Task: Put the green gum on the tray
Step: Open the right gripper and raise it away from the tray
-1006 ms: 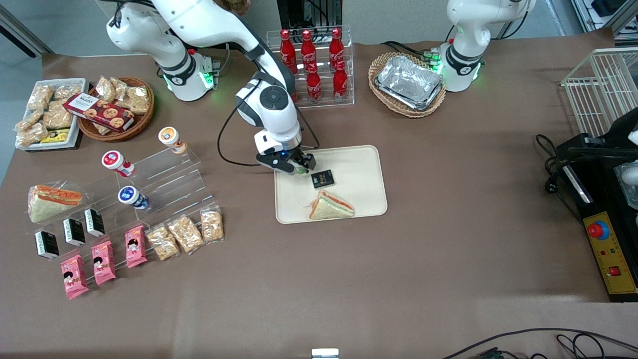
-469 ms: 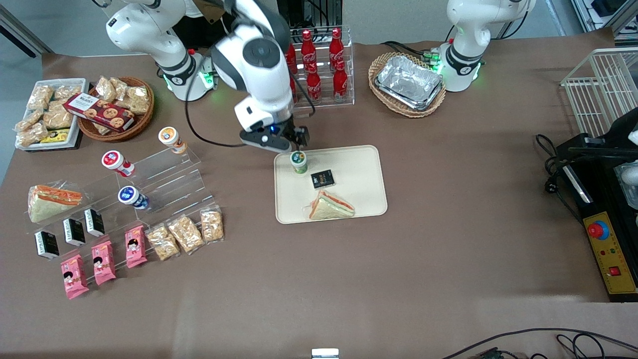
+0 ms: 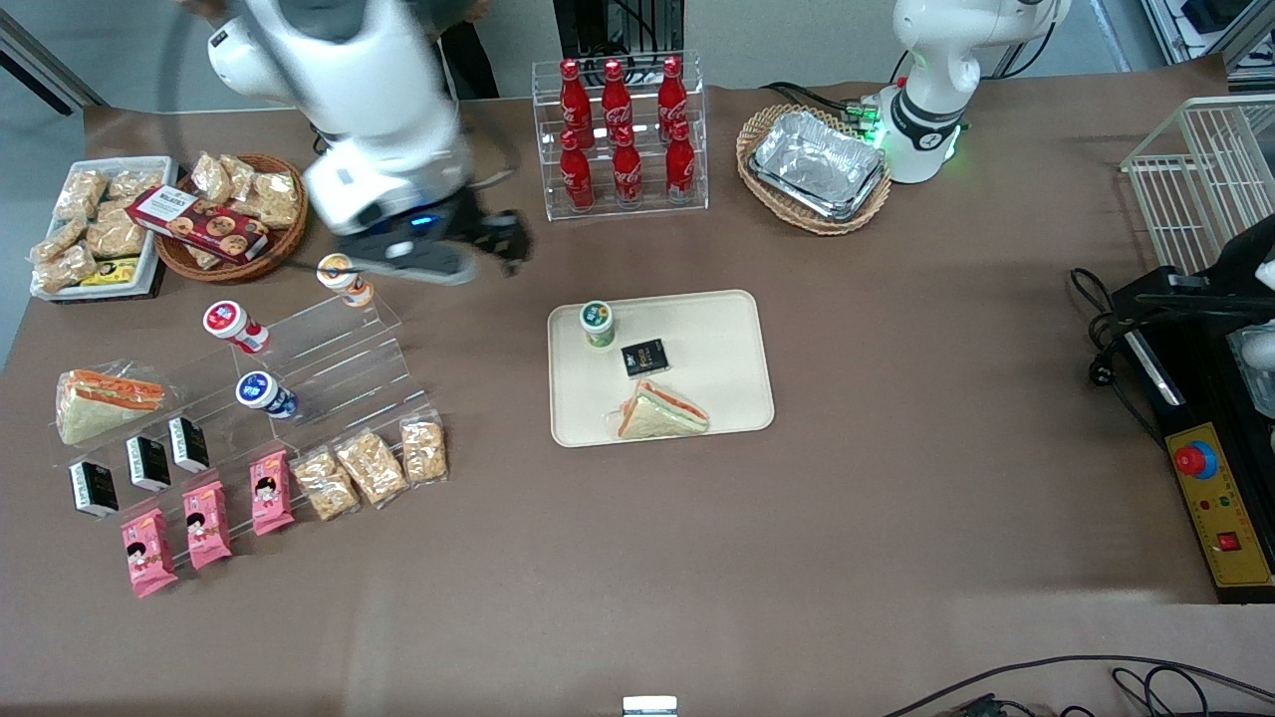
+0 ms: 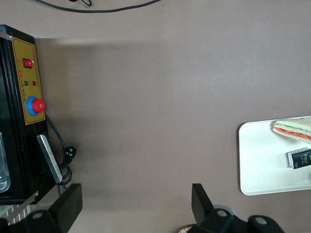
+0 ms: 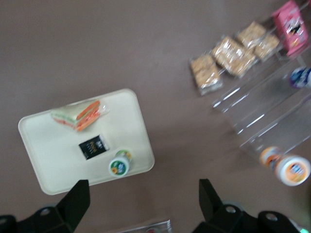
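The green gum (image 3: 598, 324) stands upright on the cream tray (image 3: 727, 329), in the tray corner farthest from the front camera, toward the working arm's end. It also shows in the right wrist view (image 5: 120, 164) on the tray (image 5: 48, 160), seen lid-on. My right gripper (image 3: 503, 244) is open and empty. It hangs high above the table, off the tray and toward the working arm's end, well apart from the gum. Its fingers (image 5: 77, 199) stand wide apart in the right wrist view. One end of the tray shows in the left wrist view (image 4: 262, 160).
A sandwich (image 3: 659, 410) and a black packet (image 3: 644, 357) lie on the tray near the gum. A clear stepped stand holds orange-lidded (image 3: 344, 279), red-lidded (image 3: 233, 326) and blue-lidded (image 3: 265, 392) bottles. A cola bottle rack (image 3: 620, 134) and a basket of foil trays (image 3: 817, 167) stand farther back.
The gripper let go of the green gum on the tray, then rose and swung away toward the working arm's end. The gum stays standing where it was set.
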Available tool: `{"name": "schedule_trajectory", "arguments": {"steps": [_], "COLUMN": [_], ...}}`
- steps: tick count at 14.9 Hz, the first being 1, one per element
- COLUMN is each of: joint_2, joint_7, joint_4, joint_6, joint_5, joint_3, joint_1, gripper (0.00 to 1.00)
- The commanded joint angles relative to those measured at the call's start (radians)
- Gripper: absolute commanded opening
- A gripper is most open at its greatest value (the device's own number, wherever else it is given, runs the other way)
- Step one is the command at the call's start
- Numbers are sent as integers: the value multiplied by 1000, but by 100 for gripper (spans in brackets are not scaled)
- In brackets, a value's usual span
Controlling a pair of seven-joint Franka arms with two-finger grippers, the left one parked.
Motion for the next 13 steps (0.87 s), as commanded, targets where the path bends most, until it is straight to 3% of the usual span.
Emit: {"name": "schedule_trajectory", "arguments": {"steps": [1,4,7,13], "joint_2": [-35,-35,-26,-10], "joint_7": [-354,-629,-749,-787], "joint_4": [15,9,3,15], "joint_6": [-46,-64,-56,-55], "joint_5": [25,26,26,26], "joint_3": [15,13,12,6], "joint_1": [-212,-394,-510,-560], "gripper": [100,100,100,100]}}
